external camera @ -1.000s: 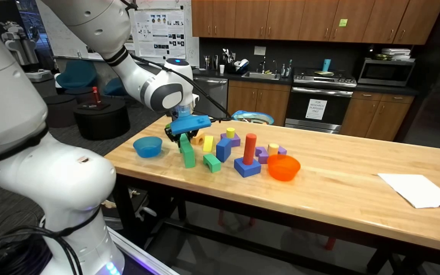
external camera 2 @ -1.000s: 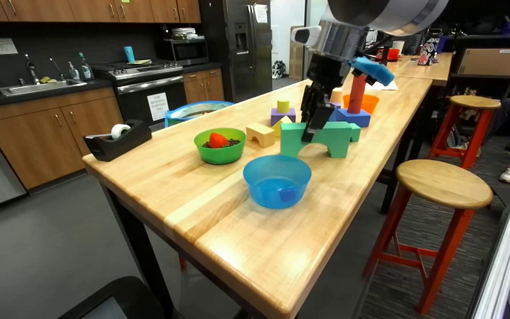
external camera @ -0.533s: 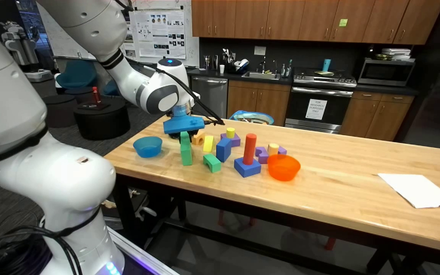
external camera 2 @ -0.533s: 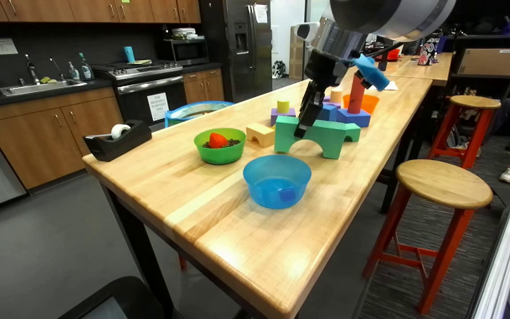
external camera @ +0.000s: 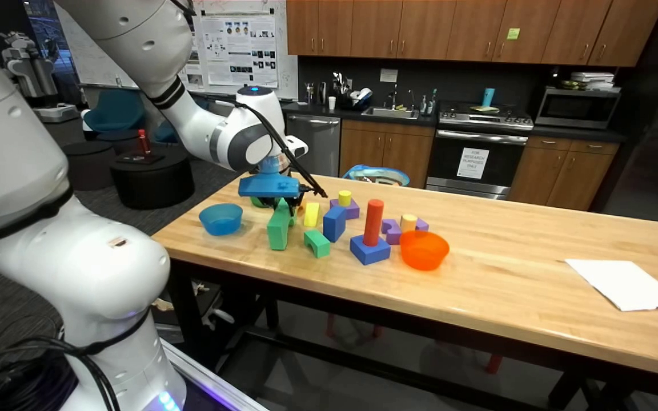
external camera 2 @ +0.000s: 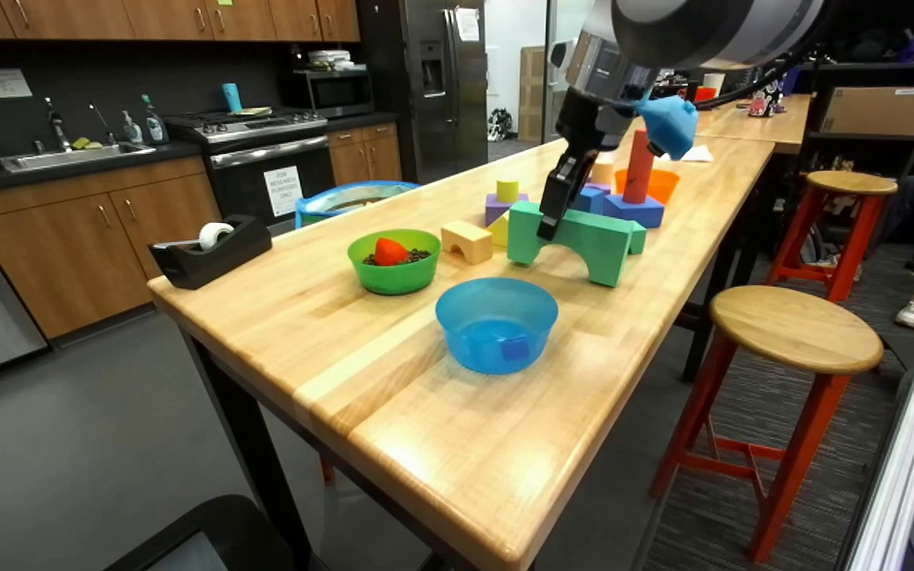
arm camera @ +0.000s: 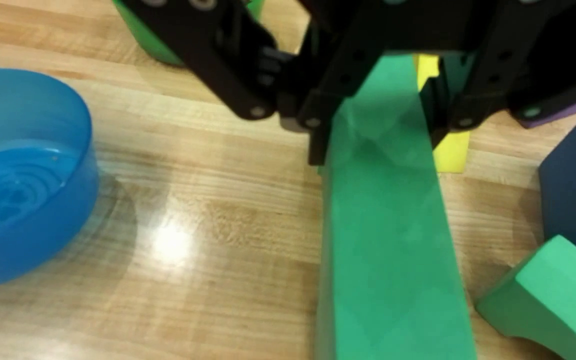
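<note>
My gripper (arm camera: 375,132) is shut on a large green arch block (arm camera: 398,240), with a finger against each long side near the block's far end in the wrist view. In an exterior view the arch (external camera 2: 572,238) slants, its left foot higher in the picture than its right. I cannot tell whether either foot touches the table. A blue bowl (arm camera: 58,227) is beside it on the left in the wrist view. To the right lie a small green arch (arm camera: 558,300), a yellow block (arm camera: 453,152) and a dark blue block (arm camera: 575,175).
A green bowl (external camera 2: 397,279) with a red piece and dark bits stands near a tan arch (external camera 2: 469,240) and a tape dispenser (external camera 2: 211,254). A red cylinder (external camera: 373,220) stands on a blue block (external camera: 370,251) beside an orange bowl (external camera: 425,254). White paper (external camera: 629,282) lies farther along.
The green arch, held throughout, has gone from level to slanted. It shifted toward the blue bowl, then part way back, turning with the gripper. Other blocks and bowls stayed put.
</note>
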